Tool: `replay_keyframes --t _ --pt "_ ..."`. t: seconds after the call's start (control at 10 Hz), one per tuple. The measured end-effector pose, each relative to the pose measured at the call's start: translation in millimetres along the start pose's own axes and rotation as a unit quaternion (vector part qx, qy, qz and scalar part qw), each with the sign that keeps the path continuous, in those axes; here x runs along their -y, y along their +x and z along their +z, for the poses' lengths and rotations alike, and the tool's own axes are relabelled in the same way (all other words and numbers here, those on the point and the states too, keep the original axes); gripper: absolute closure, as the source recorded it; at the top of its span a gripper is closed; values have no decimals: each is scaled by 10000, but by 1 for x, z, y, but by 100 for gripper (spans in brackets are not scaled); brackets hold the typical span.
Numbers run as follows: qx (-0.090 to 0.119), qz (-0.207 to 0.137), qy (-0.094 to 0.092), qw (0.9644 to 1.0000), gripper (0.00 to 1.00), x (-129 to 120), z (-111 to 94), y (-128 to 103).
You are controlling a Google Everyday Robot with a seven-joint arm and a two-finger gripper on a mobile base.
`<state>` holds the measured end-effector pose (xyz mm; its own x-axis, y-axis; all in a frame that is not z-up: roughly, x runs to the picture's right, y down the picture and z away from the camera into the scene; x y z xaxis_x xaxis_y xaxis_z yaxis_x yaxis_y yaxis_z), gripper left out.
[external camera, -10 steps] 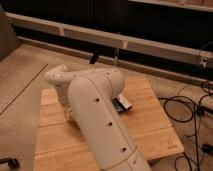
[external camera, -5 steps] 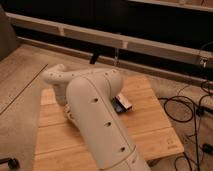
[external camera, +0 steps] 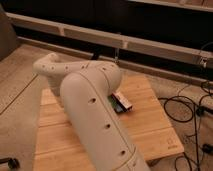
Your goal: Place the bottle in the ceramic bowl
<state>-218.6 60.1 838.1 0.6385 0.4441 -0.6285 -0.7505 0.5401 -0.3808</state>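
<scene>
My arm's thick cream links (external camera: 90,110) fill the middle of the camera view, rising from the bottom and bending at an elbow (external camera: 47,65) at upper left. My gripper is hidden behind these links and does not show. The bottle is hidden or out of view. A small green sliver (external camera: 112,103) shows at the arm's right edge; I cannot tell if it is the ceramic bowl. A dark-and-white oblong item (external camera: 122,101) lies right next to the sliver on the wooden table (external camera: 150,125).
The light wooden table stands on a tan floor. Black cables (external camera: 186,107) lie on the floor to its right. A long pale ledge (external camera: 150,46) runs behind it under a dark wall. A dark wheel-like object (external camera: 7,162) sits at bottom left.
The arm's elbow has shifted slightly left and up. The dark-and-white item on the table has not moved.
</scene>
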Motion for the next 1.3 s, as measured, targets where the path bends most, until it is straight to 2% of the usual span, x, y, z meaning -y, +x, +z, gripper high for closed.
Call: replay_keyframes --t 0.3,0.4,0.6,1.1,1.2,1.3 --pt "174 569 244 9979 100 34 -29 31" --pt "225 894 291 9953 100 49 -35 51" --pt "223 1489 271 9882 100 76 -38 88" --pt "210 1524 252 9878 100 74 -38 88" --pt "160 1593 282 9867 100 81 -35 87" --pt "51 1769 303 9838 100 98 -26 91"
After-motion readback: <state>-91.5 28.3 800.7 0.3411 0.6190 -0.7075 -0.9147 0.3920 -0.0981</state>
